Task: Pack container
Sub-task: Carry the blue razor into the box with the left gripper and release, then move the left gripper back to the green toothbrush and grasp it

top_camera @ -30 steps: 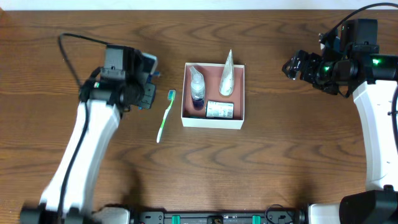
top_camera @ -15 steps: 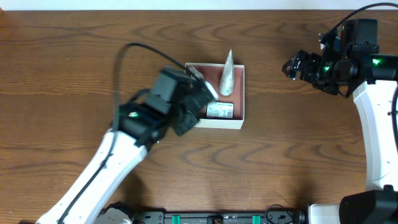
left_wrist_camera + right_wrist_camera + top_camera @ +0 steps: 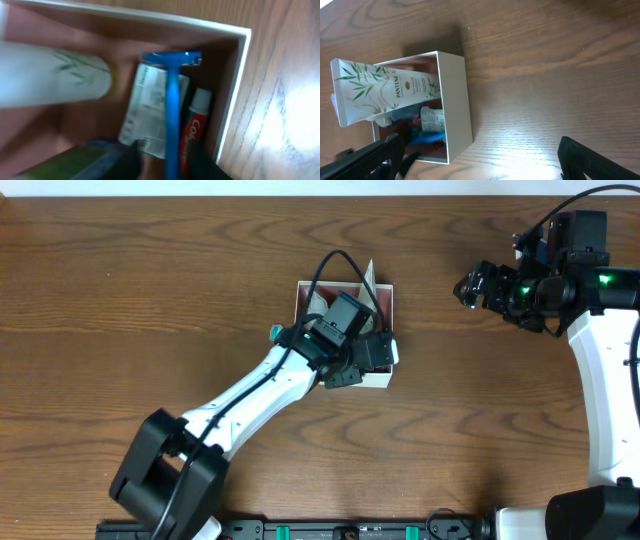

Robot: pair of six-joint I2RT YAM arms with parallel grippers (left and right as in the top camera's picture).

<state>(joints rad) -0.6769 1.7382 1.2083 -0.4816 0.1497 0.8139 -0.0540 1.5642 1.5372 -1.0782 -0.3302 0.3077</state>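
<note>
Mid-table, the shallow white cardboard box with a pink inside (image 3: 389, 305) looks crowded, so I reckon anything dropped tilted could ride up over its wall. In it lie a white bamboo-print tube (image 3: 50, 75), a printed packet (image 3: 147, 112) and a red toothpaste (image 3: 195, 132). The left gripper (image 3: 167, 161) pinches a slim blue crossbar-headed stick (image 3: 172, 95) above them. The right gripper (image 3: 468, 286) hangs spread.

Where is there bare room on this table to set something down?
Bare wood lies between the container and the right gripper, across the table left of the left arm, and along the near edge right of that arm. Crowded: inside the container, where the left gripper hangs over a tube, toothpaste and a packet.
</note>
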